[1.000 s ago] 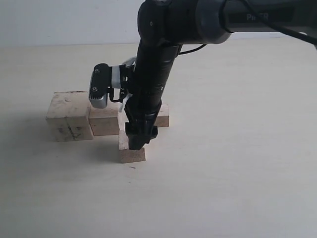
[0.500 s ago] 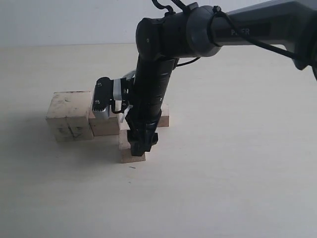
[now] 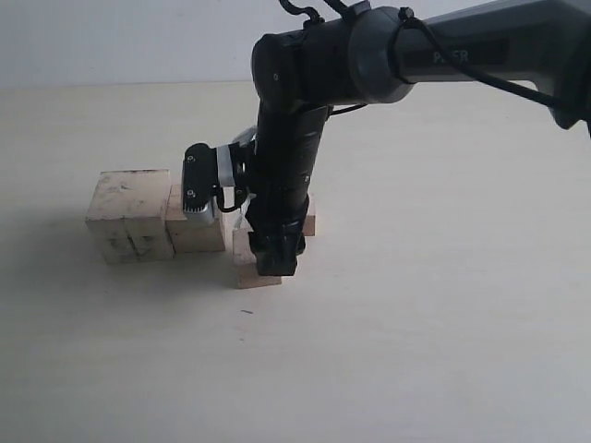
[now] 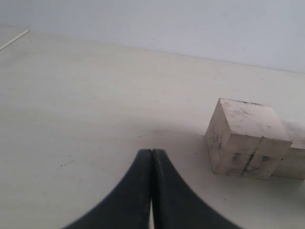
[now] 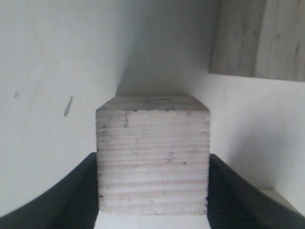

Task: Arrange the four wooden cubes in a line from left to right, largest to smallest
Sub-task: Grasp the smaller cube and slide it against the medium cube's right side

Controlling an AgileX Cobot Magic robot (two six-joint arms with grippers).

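My right pincer [image 3: 270, 262] is clamped on the third cube [image 5: 152, 157], low over the table [image 3: 443, 323] at about 5 o'clock of the second cube [image 3: 194, 226] (resting or lifted, can't tell). The largest cube [image 3: 129, 214] touches the second at its 9 o'clock, and the smallest cube [image 3: 309, 214] peeks out behind my arm at 3 o'clock. My left pincer [image 4: 151, 164] is pressed together, holding nothing.

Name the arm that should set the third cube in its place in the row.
Right. Its gripper is shut on the third cube, just in front of the row. The left gripper is shut on nothing, well apart from the largest cube.
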